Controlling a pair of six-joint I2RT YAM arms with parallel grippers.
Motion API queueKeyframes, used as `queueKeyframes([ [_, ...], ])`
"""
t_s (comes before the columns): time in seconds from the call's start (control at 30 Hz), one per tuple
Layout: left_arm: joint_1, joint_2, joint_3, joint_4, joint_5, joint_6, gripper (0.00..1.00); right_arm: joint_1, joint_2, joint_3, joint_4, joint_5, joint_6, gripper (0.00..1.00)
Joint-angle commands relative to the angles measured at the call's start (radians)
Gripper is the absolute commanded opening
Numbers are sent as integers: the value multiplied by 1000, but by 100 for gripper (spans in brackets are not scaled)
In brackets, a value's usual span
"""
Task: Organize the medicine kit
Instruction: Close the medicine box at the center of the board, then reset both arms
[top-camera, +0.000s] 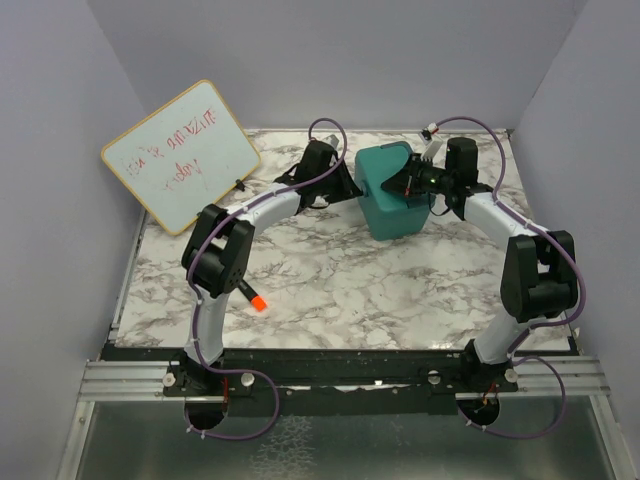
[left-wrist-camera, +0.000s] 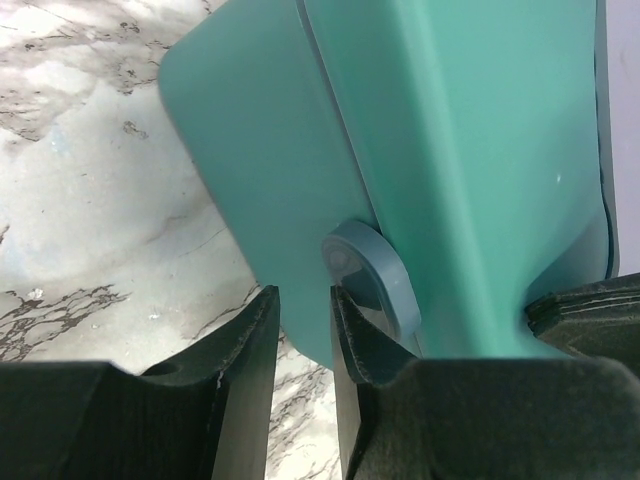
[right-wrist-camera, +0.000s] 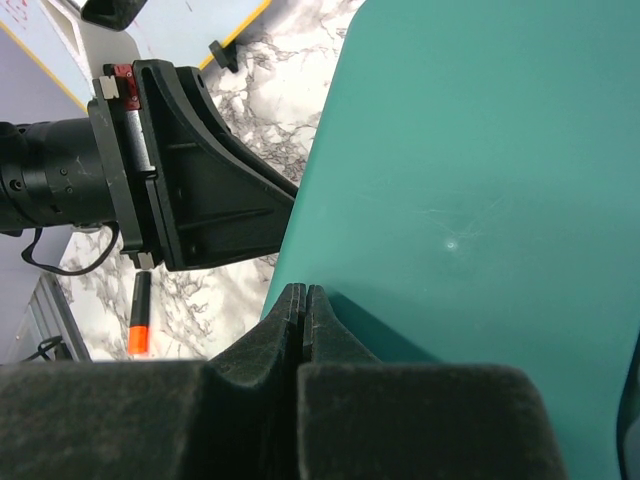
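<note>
The teal-green medicine kit (top-camera: 393, 200) stands at the back middle of the marble table with its lid down. It fills the left wrist view (left-wrist-camera: 450, 150) and the right wrist view (right-wrist-camera: 470, 150). My left gripper (top-camera: 352, 188) is at the kit's left side. In the left wrist view my left gripper (left-wrist-camera: 303, 300) is slightly open at a thin teal edge of the kit, next to a grey-blue round hinge (left-wrist-camera: 372, 275). My right gripper (top-camera: 408, 183) reaches over the kit's top. In the right wrist view my right gripper (right-wrist-camera: 303, 292) is shut, empty, with its tips against the teal surface.
A wooden-framed whiteboard (top-camera: 180, 155) with red writing leans at the back left. A black marker with an orange cap (top-camera: 252, 296) lies on the table near the left arm, and also shows in the right wrist view (right-wrist-camera: 138, 318). Grey walls enclose the table.
</note>
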Motion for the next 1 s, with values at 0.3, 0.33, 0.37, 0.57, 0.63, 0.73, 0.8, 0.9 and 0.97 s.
queueKeyframes([
  [0.3, 0, -107, -10, -73, -51, 84, 38, 6, 44, -22, -176, 56, -34, 4],
  [0.33, 3, -122, -21, -76, -52, 92, 40, 6, 46, -12, -185, 57, -35, 5],
  [0.37, 7, -139, -30, -81, -51, 100, 43, 6, 45, -3, -197, 59, -37, 6],
  [0.57, 10, -254, -67, -149, -92, 203, 53, 6, 3, 65, -296, 109, -52, 16],
  [0.63, 11, -301, -78, -174, -105, 242, 57, 6, -22, 79, -322, 118, -42, 20],
  [0.73, 12, -385, -84, -226, -149, 312, 63, 6, -84, 91, -355, 145, -22, 30],
  [0.8, 12, -446, -102, -246, -173, 350, 69, 6, -126, 101, -387, 177, -19, 38],
  [0.9, 12, -543, -132, -274, -197, 396, 98, 9, -183, 140, -480, 224, -42, 42],
  [0.97, 13, -605, -154, -290, -202, 416, 99, 10, -228, 154, -545, 255, -63, 46],
])
